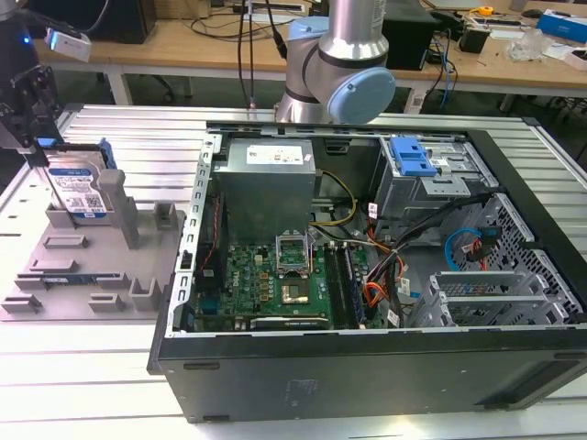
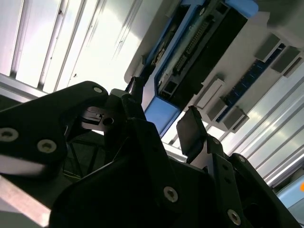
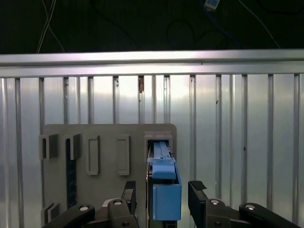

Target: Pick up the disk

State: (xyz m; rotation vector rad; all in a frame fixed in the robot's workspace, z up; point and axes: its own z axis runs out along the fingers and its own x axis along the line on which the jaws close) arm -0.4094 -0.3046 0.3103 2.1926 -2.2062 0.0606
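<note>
Beside the open computer case (image 1: 367, 275) on the ribbed surface (image 1: 92, 390), the disk (image 1: 81, 194) stands on edge in a grey fixture (image 1: 83, 275), directly below the tool (image 3: 163, 188). The first wrist view shows its fingers (image 3: 197, 187) apart, flanking the disk's thin edge. The exterior view shows the labelled face.

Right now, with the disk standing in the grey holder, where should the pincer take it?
Likely across its two broad faces at the upper end, from above. The disk stands on edge in a slot of the grey holder, so that end is free.
</note>
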